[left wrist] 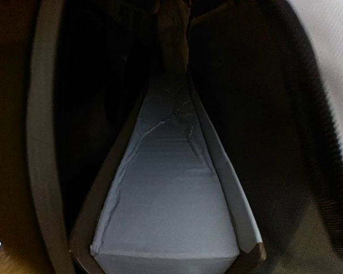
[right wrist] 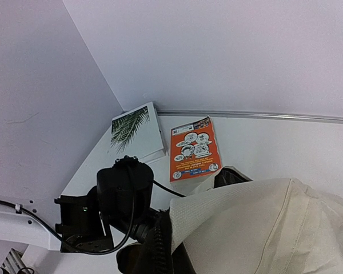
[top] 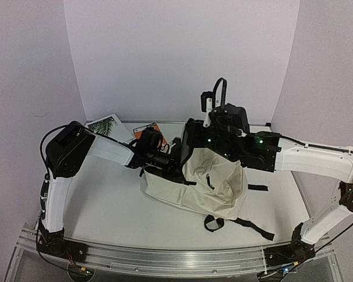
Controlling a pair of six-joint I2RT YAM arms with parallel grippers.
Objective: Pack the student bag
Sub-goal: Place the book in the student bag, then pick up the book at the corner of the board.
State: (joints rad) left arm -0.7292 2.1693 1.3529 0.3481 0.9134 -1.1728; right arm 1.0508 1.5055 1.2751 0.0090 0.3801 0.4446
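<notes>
The student bag [top: 209, 185], cream fabric with black straps, lies in the middle of the table with its open mouth facing left. My right gripper [top: 209, 144] is shut on the bag's upper rim and holds it raised; cream cloth and black zipper [right wrist: 160, 251] fill the bottom of the right wrist view. My left gripper [top: 175, 158] reaches into the mouth from the left. In the left wrist view a thick pale book [left wrist: 171, 211] with brown covers sits between its jaws and points into the dark interior. The fingers themselves are lost in the dark.
A white book with a palm leaf [top: 109, 128] [right wrist: 136, 132] and an orange booklet [top: 153, 128] [right wrist: 194, 149] lie at the back left. Loose black straps [top: 247, 226] trail toward the front right. White walls stand close on three sides.
</notes>
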